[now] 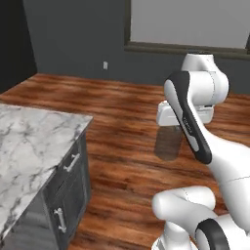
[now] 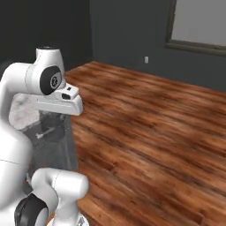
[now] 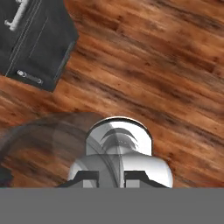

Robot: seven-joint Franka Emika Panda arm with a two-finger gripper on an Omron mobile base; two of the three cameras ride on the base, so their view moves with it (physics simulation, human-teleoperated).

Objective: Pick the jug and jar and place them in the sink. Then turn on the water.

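Observation:
The jar is a grey translucent cylinder with a narrower neck. It hangs above the wooden floor with my gripper shut on it, one dark fingertip on each side. In the left base view the jar shows as a faint grey shape under the white hand, and my gripper points down at the floor. The jug, the sink and the water are out of view.
A marble-topped counter with dark cabinet fronts and silver handles stands to the left; its corner appears in the hand view. Wooden floor stretches ahead to a grey wall with a window.

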